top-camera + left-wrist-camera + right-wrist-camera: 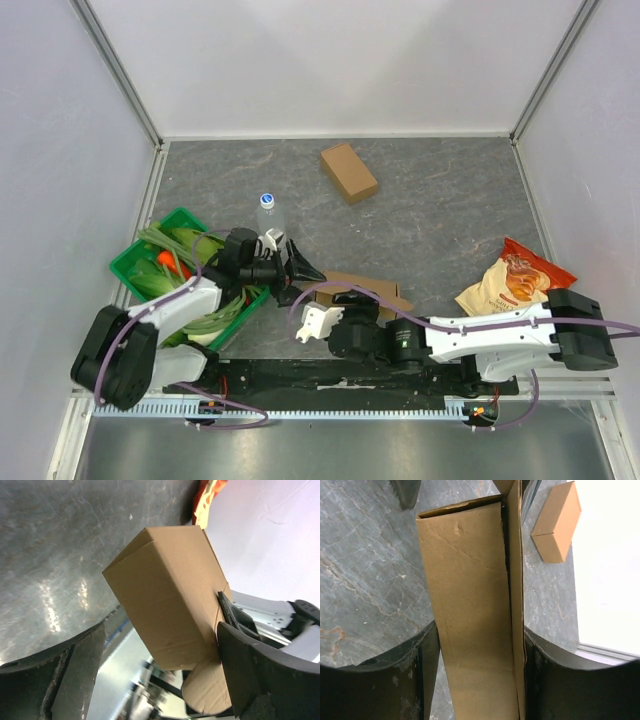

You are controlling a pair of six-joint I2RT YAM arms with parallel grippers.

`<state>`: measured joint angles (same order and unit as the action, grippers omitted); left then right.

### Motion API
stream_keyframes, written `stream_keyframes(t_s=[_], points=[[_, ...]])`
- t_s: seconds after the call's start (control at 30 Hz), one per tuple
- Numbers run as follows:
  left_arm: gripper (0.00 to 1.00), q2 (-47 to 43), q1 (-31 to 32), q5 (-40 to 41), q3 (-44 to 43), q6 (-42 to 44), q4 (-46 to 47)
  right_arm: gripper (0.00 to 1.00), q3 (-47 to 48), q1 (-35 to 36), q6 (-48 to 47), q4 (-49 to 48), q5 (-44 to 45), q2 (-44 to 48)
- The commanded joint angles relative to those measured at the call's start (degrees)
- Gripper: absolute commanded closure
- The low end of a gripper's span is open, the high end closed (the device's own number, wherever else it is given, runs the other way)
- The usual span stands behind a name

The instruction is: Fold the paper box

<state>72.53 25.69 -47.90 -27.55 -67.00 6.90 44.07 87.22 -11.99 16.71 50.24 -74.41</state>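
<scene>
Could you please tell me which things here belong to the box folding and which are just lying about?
Belongs to the job: paper box, held in the jaws of the right gripper; left gripper.
Lying about: closed brown box, bottle, green basket of vegetables, snack bag.

2 boxes total: 1 partly folded cardboard box (375, 290), 1 closed cardboard box (349, 172). 1 blue-capped clear bottle (268, 212). 1 green basket (122, 268), vegetables (175, 245) inside too tangled to count. 1 orange snack bag (510, 285).
</scene>
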Motion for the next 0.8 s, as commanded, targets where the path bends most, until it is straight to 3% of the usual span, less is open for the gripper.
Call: stream_keyframes(t_s=[0.0, 0.13, 0.3, 0.4, 0.5, 0.53, 0.6, 0.7, 0.77], points=[[0.02, -11.2, -0.1, 12.5, 0.6, 15.6, -11.1, 0.38, 1.0, -2.7, 3.3, 4.6, -7.5, 4.1], [0.02, -26.4, 0.0, 28.3, 3.6, 18.7, -18.3, 0.41, 0.6, -9.1, 5.7, 6.2, -18.6, 5.8], [0.1, -39.6, 0.1, 34.8, 3.9, 24.7, -19.8, 0.45, 1.5, -22.1, 6.0, 4.1, -42.4, 5.6], [0.11, -38.0, 0.1, 33.1, 4.6, 29.1, -15.3, 0.46, 2.2, -27.0, 5.8, 3.8, -51.7, 2.2], [0.08, -31.8, 0.3, 28.0, 5.7, 33.9, -7.1, 0.47, 3.0, -29.6, 5.2, 4.1, -55.6, -1.2], [0.09, -29.8, 0.4, 26.1, 5.2, 35.3, -3.2, 0.46, 3.2, -30.1, 5.0, 4.3, -57.3, -2.1], [0.15, -25.5, 0.8, 25.5, 2.4, 36.7, -3.7, 0.45, 3.1, -30.7, 4.7, 4.2, -57.9, -2.7], [0.24, -22.6, 4.3, 27.4, 2.1, 36.5, -0.7, 0.44, 3.1, -31.4, 4.4, 4.5, -59.4, -3.3], [0.23, -22.1, 6.1, 31.3, 1.4, 39.6, 0.7, 0.43, 3.3, -31.8, 4.3, 4.7, -60.5, -3.7]])
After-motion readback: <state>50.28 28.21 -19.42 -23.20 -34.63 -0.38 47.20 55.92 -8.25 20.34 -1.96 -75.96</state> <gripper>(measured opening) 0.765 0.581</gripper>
